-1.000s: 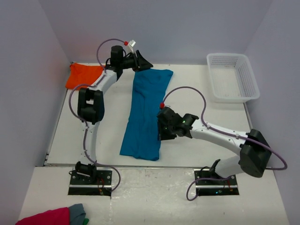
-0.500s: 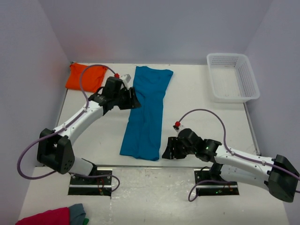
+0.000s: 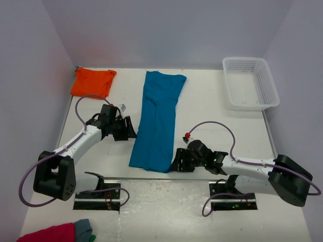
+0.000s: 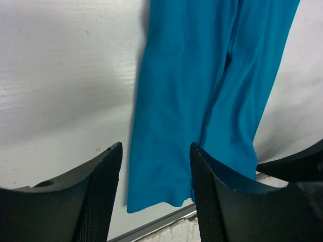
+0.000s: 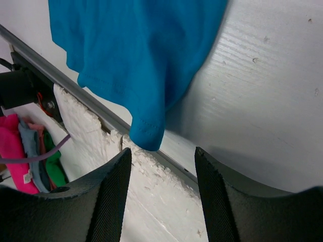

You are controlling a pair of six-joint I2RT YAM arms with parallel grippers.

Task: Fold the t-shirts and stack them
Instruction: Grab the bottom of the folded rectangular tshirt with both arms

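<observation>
The teal-blue t-shirt [image 3: 158,120] lies folded into a long strip down the middle of the table, its near end at the front edge; it also shows in the left wrist view [image 4: 202,96] and the right wrist view [image 5: 136,55]. The orange t-shirt [image 3: 93,82] lies folded at the far left corner. My left gripper [image 3: 130,132] is open and empty, just left of the strip's near half. My right gripper [image 3: 176,164] is open and empty, just right of the strip's near right corner [image 5: 147,136].
A white plastic basket [image 3: 250,82] stands at the far right. A crimson-pink cloth [image 3: 48,233] and a grey cloth [image 3: 84,229] lie in front of the table at the near left. The table's front edge [image 5: 96,108] runs under the shirt's corner.
My left arm has swung from the strip's far end down to its near half. My right gripper has moved from the right edge of the strip's near half to its near right corner. The shirt has not moved.
</observation>
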